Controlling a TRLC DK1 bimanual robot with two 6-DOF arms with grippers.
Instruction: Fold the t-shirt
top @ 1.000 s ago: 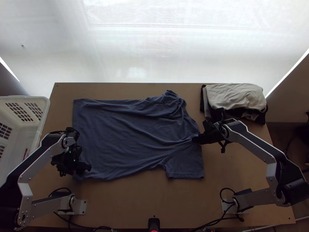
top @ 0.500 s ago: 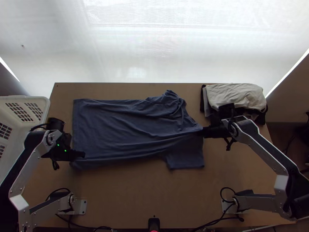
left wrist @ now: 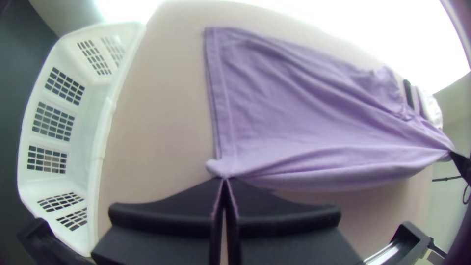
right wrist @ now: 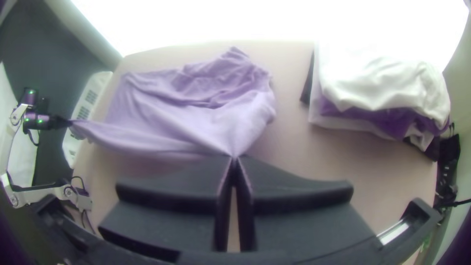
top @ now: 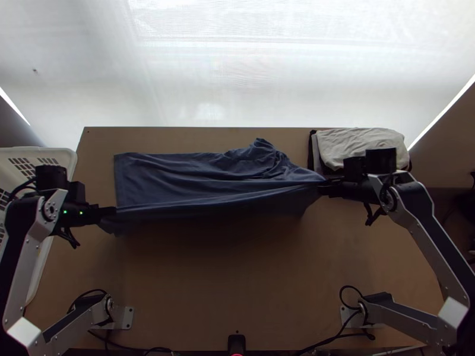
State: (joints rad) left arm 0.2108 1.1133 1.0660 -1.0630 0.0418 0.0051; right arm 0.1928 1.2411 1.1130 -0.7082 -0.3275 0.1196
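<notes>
T-shirt (top: 196, 178): near side has risen off desk (top: 237, 285), swung toward far edge, taut between my hands. Left hand (left wrist: 224, 177) clamps hem, right hand (right wrist: 234, 157) shoulder-end cloth. Far half lies on desk. Lengthwise fold underway, I judge.

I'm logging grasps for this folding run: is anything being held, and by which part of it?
The t-shirt: the left end effector holds it at its bottom hem, the right end effector at the opposite end, near the shoulder.
</notes>
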